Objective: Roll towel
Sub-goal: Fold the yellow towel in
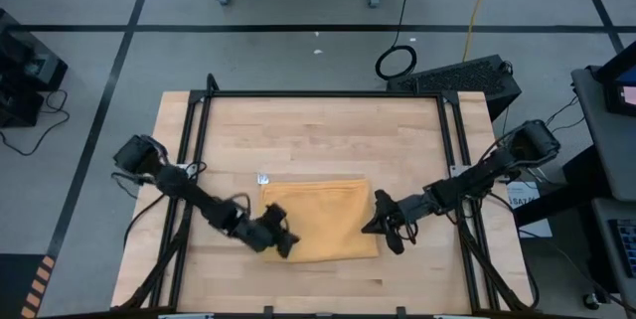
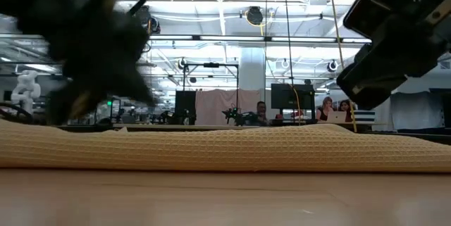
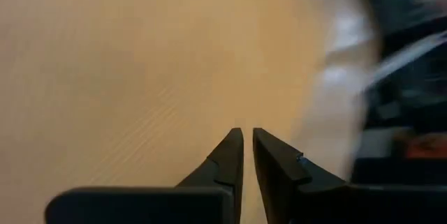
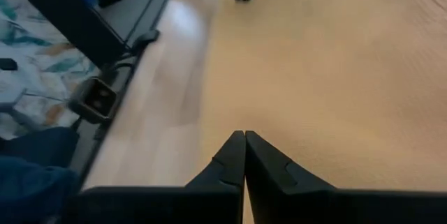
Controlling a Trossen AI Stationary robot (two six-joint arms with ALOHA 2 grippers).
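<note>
Zero turns rolled yet (by judgement): towel (image 1: 318,220) lay flat between both tools, no visible roll. Left gripper (image 1: 282,239) over its near-left corner, fingers nearly pressed together, empty. Right gripper (image 1: 383,227) beside right edge, shut, pinching nothing.

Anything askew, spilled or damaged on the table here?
Nothing stands out. The towel lies flat on the table, unrolled, white tag at its corner. The left gripper and right gripper sit at its opposite edges, both shut and empty.
</note>
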